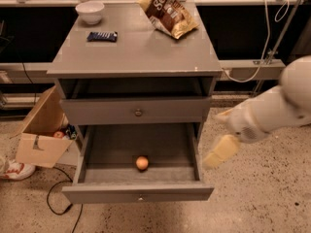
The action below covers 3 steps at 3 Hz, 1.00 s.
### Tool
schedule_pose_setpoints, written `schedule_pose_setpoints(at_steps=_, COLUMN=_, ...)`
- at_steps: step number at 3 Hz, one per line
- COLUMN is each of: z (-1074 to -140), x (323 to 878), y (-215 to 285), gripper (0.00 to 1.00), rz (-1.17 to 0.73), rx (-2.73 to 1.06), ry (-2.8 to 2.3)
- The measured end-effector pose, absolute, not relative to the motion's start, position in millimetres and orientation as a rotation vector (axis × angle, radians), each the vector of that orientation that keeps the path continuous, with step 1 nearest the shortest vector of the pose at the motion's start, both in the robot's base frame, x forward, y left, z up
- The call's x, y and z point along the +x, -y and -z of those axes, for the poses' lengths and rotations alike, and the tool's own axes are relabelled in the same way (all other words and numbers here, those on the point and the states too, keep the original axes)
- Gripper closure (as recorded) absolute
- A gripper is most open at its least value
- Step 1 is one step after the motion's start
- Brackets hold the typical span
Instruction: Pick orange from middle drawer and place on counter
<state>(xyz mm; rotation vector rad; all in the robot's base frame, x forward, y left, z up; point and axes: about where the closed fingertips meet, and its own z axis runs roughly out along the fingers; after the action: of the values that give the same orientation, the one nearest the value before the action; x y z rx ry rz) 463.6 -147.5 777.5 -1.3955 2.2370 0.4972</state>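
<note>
The orange (pixel 142 163) lies alone inside the open middle drawer (pixel 138 193), near its front centre. The drawer is pulled far out below the shut knobbed drawer front (pixel 138 112). The counter (pixel 141 52) is the grey cabinet top above. My gripper (pixel 219 147) hangs at the end of the white arm (pixel 277 108), just right of the open drawer's right side, above the floor and apart from the orange. Nothing shows in it.
On the counter stand a white bowl (pixel 90 11), a blue candy bar (pixel 102 36) and a chip bag (pixel 167 12). A cardboard box (pixel 41 130) holding a red fruit (pixel 59 135) sits left of the cabinet. A black cable (pixel 58 203) lies on the floor.
</note>
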Motion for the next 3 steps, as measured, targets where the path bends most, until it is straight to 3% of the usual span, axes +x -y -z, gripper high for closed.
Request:
schedule_pose_setpoints(at_steps=1, z=-724.8, x=500.5, y=111.7, gripper=0.0, rz=-0.598, rx=-1.279, ry=-2.194)
schedule_pose_setpoints(at_steps=3, z=-724.7, x=520.3, y=113.9, gripper=0.0, rz=-0.546, rx=-1.222, ry=-2.17)
